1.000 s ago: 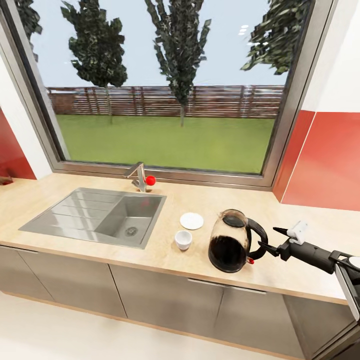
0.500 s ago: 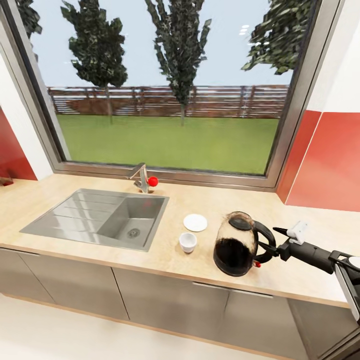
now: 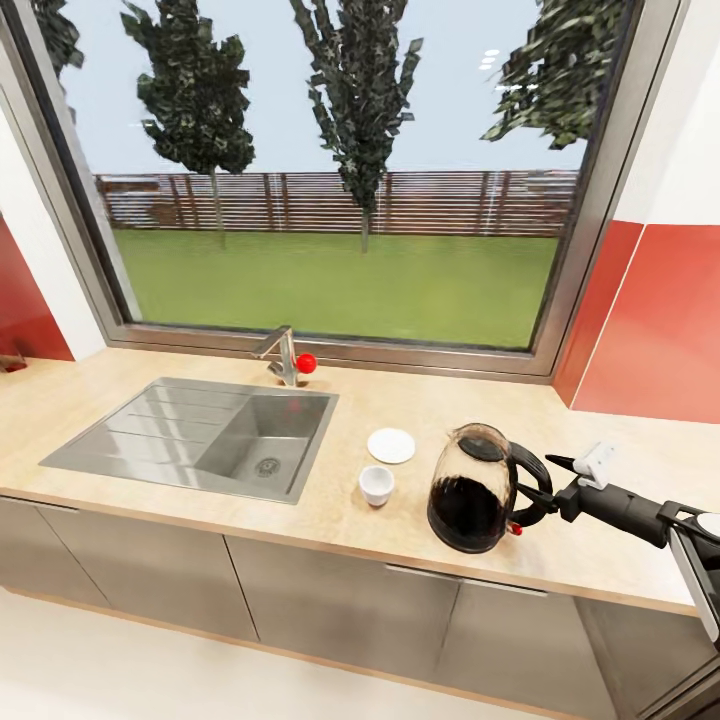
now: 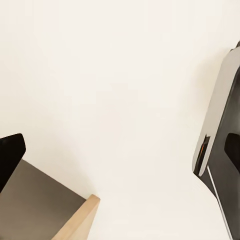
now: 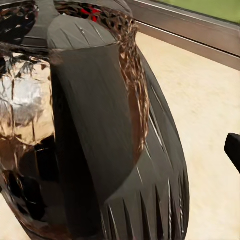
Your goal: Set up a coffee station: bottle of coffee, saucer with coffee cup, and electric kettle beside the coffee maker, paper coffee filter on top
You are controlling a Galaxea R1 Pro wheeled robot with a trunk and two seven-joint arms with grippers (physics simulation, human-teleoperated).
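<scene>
The head camera looks forward and down from above the worktop [image 3: 330, 520], facing the window [image 3: 330, 170], from a middle distance. The right wrist camera is very near to the electric kettle [image 5: 95, 130] and looks at its handle side; the kettle [image 3: 470, 490] and the worktop appear in both views. The left wrist camera faces a pale floor [image 4: 115, 85] beside a worktop corner [image 4: 80, 220].

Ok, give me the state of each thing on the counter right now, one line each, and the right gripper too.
electric kettle: upright on the countertop, handle toward the right gripper.
right gripper: at the kettle's handle; grip cannot be told.
coffee cup: upright, on the bare counter, not on the saucer.
saucer: flat, nothing on it, behind the cup.
sink: basin empty.
</scene>
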